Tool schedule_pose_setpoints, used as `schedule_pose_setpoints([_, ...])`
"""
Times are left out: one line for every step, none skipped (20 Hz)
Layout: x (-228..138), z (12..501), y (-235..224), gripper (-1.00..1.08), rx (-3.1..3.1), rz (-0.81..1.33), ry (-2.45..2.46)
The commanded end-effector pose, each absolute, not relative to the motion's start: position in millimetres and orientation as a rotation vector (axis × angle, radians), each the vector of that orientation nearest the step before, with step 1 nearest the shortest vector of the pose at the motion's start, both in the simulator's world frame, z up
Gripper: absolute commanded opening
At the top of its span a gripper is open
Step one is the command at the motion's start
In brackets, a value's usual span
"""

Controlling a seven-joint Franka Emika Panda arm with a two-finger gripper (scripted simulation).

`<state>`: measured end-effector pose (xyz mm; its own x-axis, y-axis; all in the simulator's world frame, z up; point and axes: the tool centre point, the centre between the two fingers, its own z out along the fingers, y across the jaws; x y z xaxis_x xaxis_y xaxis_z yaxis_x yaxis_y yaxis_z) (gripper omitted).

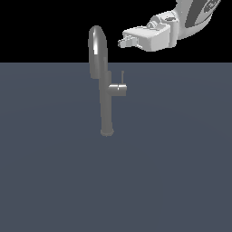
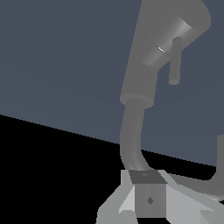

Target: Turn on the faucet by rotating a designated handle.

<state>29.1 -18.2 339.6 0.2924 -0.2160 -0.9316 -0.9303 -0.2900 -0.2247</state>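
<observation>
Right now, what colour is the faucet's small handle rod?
Plain grey metal, like the faucet; the handle shows best in the wrist view.

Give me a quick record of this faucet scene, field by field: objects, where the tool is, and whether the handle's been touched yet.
faucet: tall glossy grey metal tube with arched gooseneck spout, standing on the dark grey-blue surface
handle: thin short grey metal rod, upright on a stubby side cylinder
tool: white tool, in the air to the exterior view's right of the spout top
contact: none visible; tool above the handle

1. One faucet [image 1: 103, 86], a tall grey tube with an arched gooseneck spout.
2. One handle [image 1: 123, 76], a thin rod on the faucet's single side stub.
3. One gripper [image 1: 123, 43], on one white robot arm [image 1: 190, 18].
4. One flat slate-blue floor [image 1: 172, 172].
</observation>
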Motion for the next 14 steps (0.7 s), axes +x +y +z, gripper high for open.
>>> schedule_pose_setpoints([37.8,321.9,-21.1,-1.00,-1.606,1.092,1.089])
schedule_pose_setpoints([40.7,315.0,-22.0,-1.00,-1.566,1.105,1.103])
schedule_pose_setpoints([43.3,308.2,-22.7,-1.00,-1.528,1.117,1.116])
schedule_pose_setpoints([45.6,301.7,-23.3,-1.00,-1.492,1.129,1.129])
schedule_pose_setpoints([47.6,295.6,-23.8,-1.00,-1.458,1.139,1.140])
schedule_pose_setpoints([49.4,289.7,-24.1,-1.00,-1.425,1.148,1.150])
schedule_pose_setpoints([50.9,284.2,-24.3,-1.00,-1.395,1.157,1.160])
schedule_pose_setpoints([52.3,279.1,-24.4,-1.00,-1.367,1.164,1.169])
schedule_pose_setpoints([53.4,274.3,-24.5,-1.00,-1.341,1.171,1.176])
schedule_pose_setpoints([54.4,269.9,-24.4,-1.00,-1.317,1.178,1.183])
schedule_pose_setpoints([55.3,266.0,-24.3,-1.00,-1.295,1.183,1.190])
schedule_pose_setpoints([56.0,262.4,-24.2,-1.00,-1.276,1.188,1.195])
schedule_pose_setpoints([56.6,259.3,-24.0,-1.00,-1.259,1.192,1.200])
schedule_pose_setpoints([57.1,256.5,-23.8,-1.00,-1.244,1.196,1.204])
